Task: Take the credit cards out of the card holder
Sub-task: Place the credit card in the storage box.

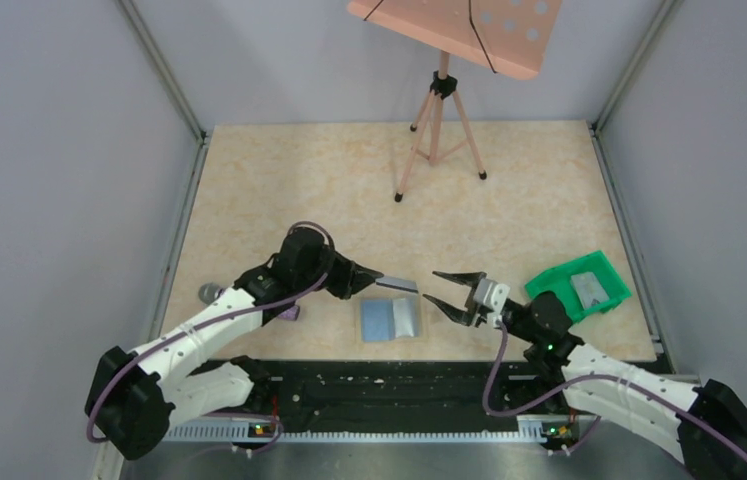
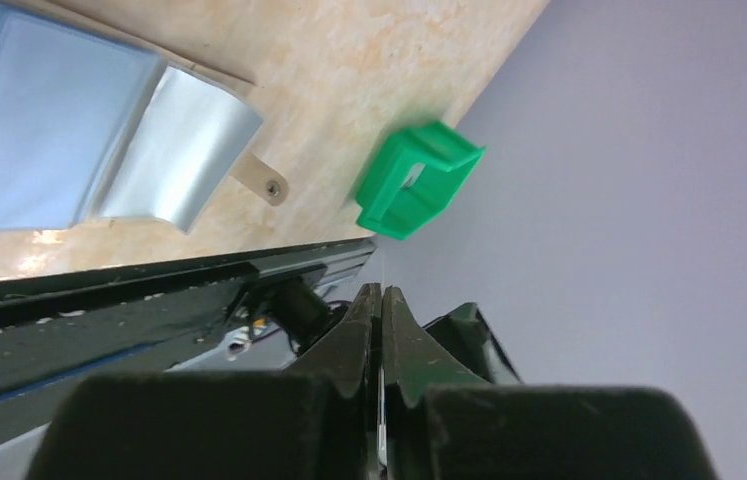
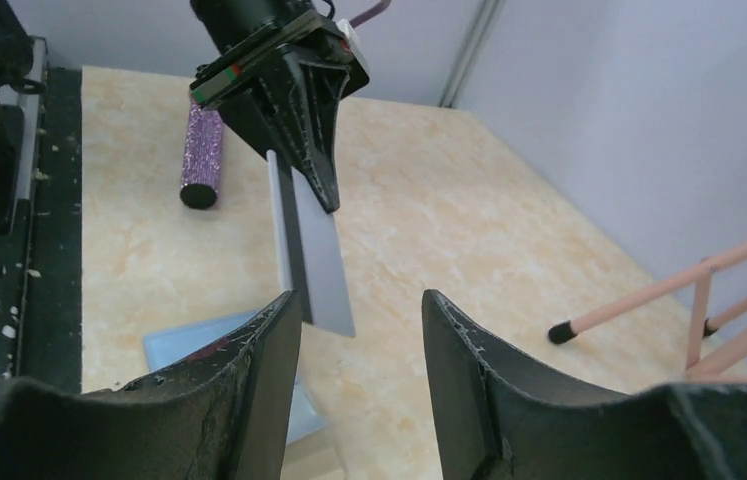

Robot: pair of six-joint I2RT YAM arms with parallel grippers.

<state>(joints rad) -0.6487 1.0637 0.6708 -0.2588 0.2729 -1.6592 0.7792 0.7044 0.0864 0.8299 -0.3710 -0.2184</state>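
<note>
two arms faced each other above the 6 o'clock edge of the table [image 1: 329, 200], and the step in hand looked to be a mid-air handover. the left gripper [image 1: 381, 279] was pinched tight on one credit card [image 1: 401, 285], holding it by its 9 o'clock end so the free end pointed toward 3 o'clock. the right gripper [image 1: 430, 285] stood wide, its jaws apart just beside that free end and touching nothing. to do this well, the right one likely needed to ease in until the card's free end lay well between its fingers, square to the flat faces. it should then close firmly before the left let go. a thin, slick card would probably slip or twist out of a corner grip. below them the card holder [image 1: 377, 321] lay spread flat, blue side up. something shiny curled up on its 3 o'clock side, and whether that was a plastic sleeve or a second card, in a pocket or not, could not be told.

grey walls closed the room on three sides. the table was pale marbled beige, with a black strip along its near edge. a pink stand [image 1: 437, 110] on a tripod stood at 12 o'clock, well apart from the work. a green tray [image 1: 546, 281] sat at 4 o'clock with one grey card [image 1: 589, 290] already inside, which made it the likely place for the held card. a purple microphone [image 3: 201, 150] lay at 8 o'clock, beside the left arm.
</note>
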